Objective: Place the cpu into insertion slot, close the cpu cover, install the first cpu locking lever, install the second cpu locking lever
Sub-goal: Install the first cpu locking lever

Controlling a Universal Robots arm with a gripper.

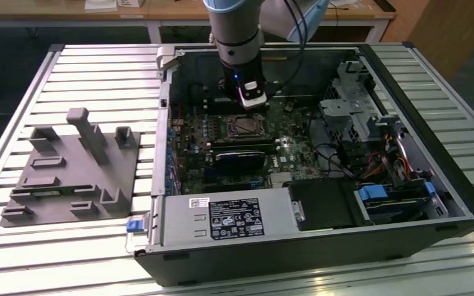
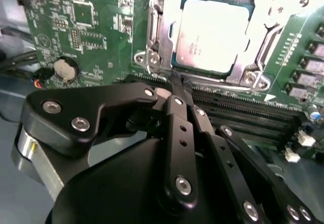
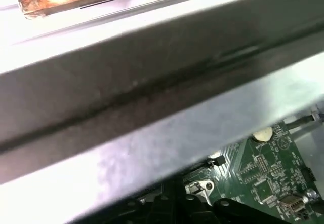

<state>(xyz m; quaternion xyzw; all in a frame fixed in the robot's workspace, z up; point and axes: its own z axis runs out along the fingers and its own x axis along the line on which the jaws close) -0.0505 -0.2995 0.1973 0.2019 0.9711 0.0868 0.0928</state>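
The cpu [image 2: 212, 29], a pale silver square chip, lies flat in the insertion slot [image 1: 244, 127] on the green motherboard. The cpu cover [image 2: 163, 26], a shiny metal frame, lies down around the chip, which shows through its window. Thin silver lever rods run along two opposite sides of the frame [image 2: 151, 31] [image 2: 269, 39]. My gripper [image 2: 174, 88] hangs just off one edge of the socket, its black fingers drawn together to a point. Nothing sits between the tips. In the exterior view the gripper [image 1: 252, 110] stands right behind the socket, inside the open computer case.
Long black memory slots [image 2: 253, 115] run beside the socket, under my fingers. A round coin battery [image 2: 66, 69] sits on the board. The case's metal wall [image 3: 152, 97] passes close by the wrist. A grey fixture plate [image 1: 72, 169] lies on the slatted table at the exterior view's left.
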